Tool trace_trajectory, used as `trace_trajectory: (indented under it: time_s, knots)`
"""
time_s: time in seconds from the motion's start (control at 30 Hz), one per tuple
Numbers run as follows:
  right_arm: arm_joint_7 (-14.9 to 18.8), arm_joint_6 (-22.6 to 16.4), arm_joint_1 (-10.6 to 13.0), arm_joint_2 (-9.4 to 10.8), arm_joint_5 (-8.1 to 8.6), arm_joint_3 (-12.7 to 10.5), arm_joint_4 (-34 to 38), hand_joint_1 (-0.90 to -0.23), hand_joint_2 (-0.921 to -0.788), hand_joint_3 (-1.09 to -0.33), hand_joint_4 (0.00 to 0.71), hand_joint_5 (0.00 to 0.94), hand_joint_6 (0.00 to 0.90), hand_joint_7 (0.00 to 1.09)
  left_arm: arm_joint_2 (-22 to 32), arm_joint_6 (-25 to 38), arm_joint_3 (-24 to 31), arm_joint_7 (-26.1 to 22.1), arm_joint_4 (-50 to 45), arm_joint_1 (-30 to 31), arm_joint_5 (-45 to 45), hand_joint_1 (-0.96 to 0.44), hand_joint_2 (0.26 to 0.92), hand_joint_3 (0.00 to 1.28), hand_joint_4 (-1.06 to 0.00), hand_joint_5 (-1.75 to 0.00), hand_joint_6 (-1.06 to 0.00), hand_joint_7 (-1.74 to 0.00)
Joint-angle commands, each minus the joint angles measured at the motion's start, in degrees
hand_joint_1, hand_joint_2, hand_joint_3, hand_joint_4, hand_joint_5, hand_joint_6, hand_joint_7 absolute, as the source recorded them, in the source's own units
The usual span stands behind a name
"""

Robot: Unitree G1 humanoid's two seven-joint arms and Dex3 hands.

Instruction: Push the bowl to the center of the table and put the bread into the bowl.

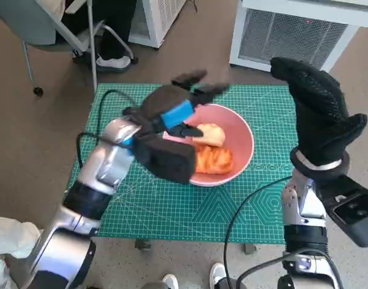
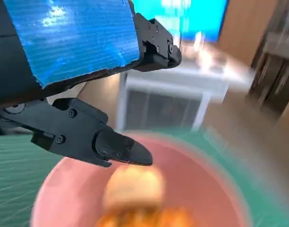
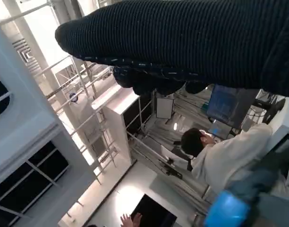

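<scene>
A pink bowl (image 1: 239, 129) sits near the middle of the green cutting mat (image 1: 172, 205). Inside it lie a pale bread roll (image 1: 211, 134) and an orange-brown piece of bread (image 1: 215, 160). My left hand (image 1: 172, 120) hovers over the bowl's left rim with fingers spread and nothing in them. In the left wrist view the black fingers (image 2: 111, 144) hang just above the blurred bowl (image 2: 69, 184) and the pale roll (image 2: 132, 187). My right hand (image 1: 319, 111) is raised at the table's right edge, fingers apart, holding nothing.
The mat covers the small table. A white ventilated unit (image 1: 292, 33) stands behind the table, a chair and a person's legs (image 1: 115, 36) at the back left. Shoes (image 1: 220, 276) show below the front edge. The right wrist view shows a person (image 3: 220, 151) in white.
</scene>
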Motion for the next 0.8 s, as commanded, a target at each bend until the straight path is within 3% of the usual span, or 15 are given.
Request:
trace_trajectory:
  time_s: [0.03, 0.23, 0.5, 0.67, 0.8]
  knots:
    - [-0.4, 0.5, 0.1, 0.6, -0.02, -0.2, 0.1, -0.587, -0.921, -0.766, -0.001, 0.512, -0.001, 0.65, -0.4, -1.7, 5.4, 2.1, -5.9, 4.4, -6.4, -0.59, 0.921, 0.2, -0.14, -0.02, -0.31, -0.02]
    - [-0.9, 0.2, -0.4, 0.7, -0.78, -0.3, -0.1, -0.584, -0.921, -0.762, -0.001, 0.508, -0.001, 0.65, -2.4, -5.8, 11.3, 3.5, -9.3, 9.3, -15.9, -0.63, 0.921, 0.37, -0.2, -0.03, -0.33, -0.03]
    - [-1.3, -0.7, -2.0, 0.6, -1.65, -0.3, 1.1, -0.58, -0.921, -0.751, -0.001, 0.509, -0.001, 0.65, -7.8, -13.4, 15.5, 4.5, -10.6, 14.9, -27.0, -0.64, 0.921, 0.48, -0.24, -0.03, -0.35, -0.04]
    - [-1.4, -1.2, -2.9, 0.6, -2.1, -0.3, 2.2, -0.581, -0.921, -0.749, 0.0, 0.507, -0.001, 0.65, -10.9, -17.9, 16.3, 6.0, -10.0, 17.1, -28.7, -0.62, 0.921, 0.49, -0.25, -0.02, -0.36, -0.03]
    - [-2.2, -1.9, -3.5, 0.9, -3.54, -0.3, 3.1, -0.575, -0.921, -0.762, 0.003, 0.504, -0.001, 0.64, -11.3, -22.2, 16.4, 7.6, -9.1, 18.2, -26.0, -0.62, 0.921, 0.49, -0.25, -0.02, -0.36, -0.03]
